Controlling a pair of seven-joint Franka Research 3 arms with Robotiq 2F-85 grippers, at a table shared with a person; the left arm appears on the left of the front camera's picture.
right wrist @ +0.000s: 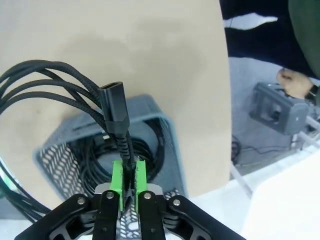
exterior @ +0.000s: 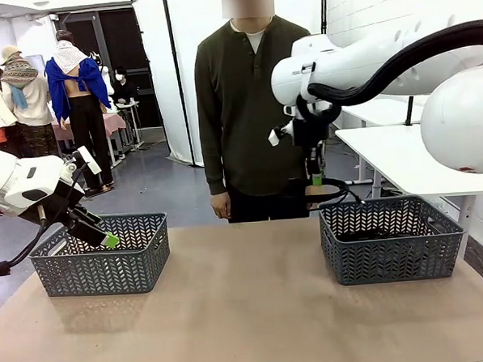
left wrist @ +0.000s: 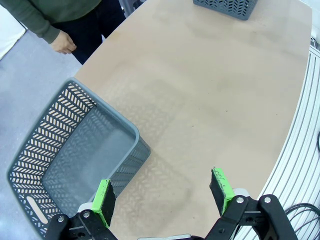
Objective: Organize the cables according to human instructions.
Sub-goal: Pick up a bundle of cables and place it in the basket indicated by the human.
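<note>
My right gripper (exterior: 317, 179) hangs above the far left corner of the right grey basket (exterior: 390, 242) and is shut on a coiled black cable (exterior: 332, 182). In the right wrist view the gripper (right wrist: 128, 175) pinches the braided cable (right wrist: 114, 102) just below its plug, and the loops swing off to the left. More black cables (right wrist: 145, 150) lie coiled inside the basket (right wrist: 167, 130) below. My left gripper (exterior: 107, 237) is open and holds nothing, low over the left basket (exterior: 100, 257). The person (exterior: 250, 107) stands behind the table with arms down.
In the left wrist view the open gripper (left wrist: 162, 192) looks down on the near rim of the left basket (left wrist: 75, 150), which shows a bare floor. The person's hand (left wrist: 62, 45) hangs past the table edge. The brown tabletop (exterior: 248, 310) stretches between the baskets.
</note>
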